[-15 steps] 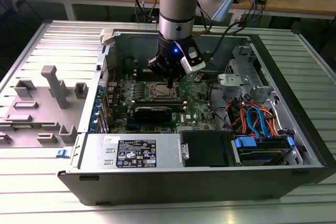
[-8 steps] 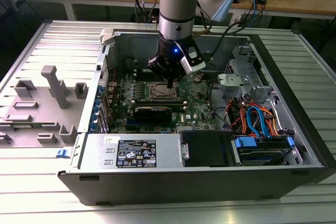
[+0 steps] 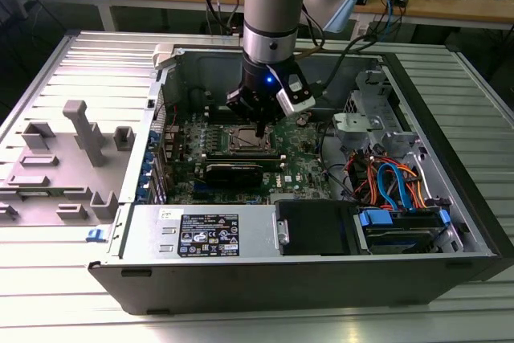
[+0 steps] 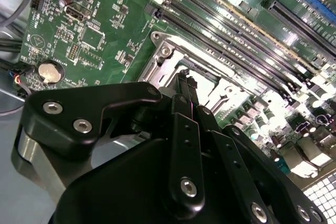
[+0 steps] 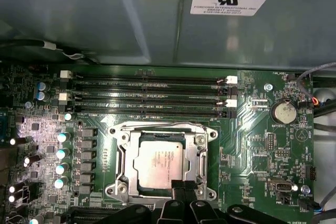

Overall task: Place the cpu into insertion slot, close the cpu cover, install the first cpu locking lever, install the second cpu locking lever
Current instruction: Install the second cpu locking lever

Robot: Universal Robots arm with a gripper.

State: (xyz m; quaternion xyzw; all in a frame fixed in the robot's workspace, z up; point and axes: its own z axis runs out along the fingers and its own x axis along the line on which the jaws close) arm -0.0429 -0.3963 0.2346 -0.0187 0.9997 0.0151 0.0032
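Note:
In the first wrist view the cpu (image 5: 160,160), a dull silver square, lies flat in the insertion slot (image 5: 157,195) on the green motherboard. The silvery cpu cover (image 5: 124,157) is folded down around the chip, framing it. A thin wire lever (image 5: 157,126) runs along the cover's edge nearest the memory slots. My gripper (image 5: 182,186) hangs just above the opposite edge of the socket, its two black fingers (image 4: 185,85) pressed together with nothing visible between them. In the exterior view the gripper (image 3: 259,129) points down into the open computer case right over the insertion slot (image 3: 245,140).
Long black memory slots (image 5: 147,95) run beside the socket. A coin battery (image 5: 284,112) sits on the board. In the case are a black card (image 3: 233,170), orange and blue cables (image 3: 385,182) and a power supply (image 3: 209,234). A grey fixture (image 3: 80,130) stands outside it.

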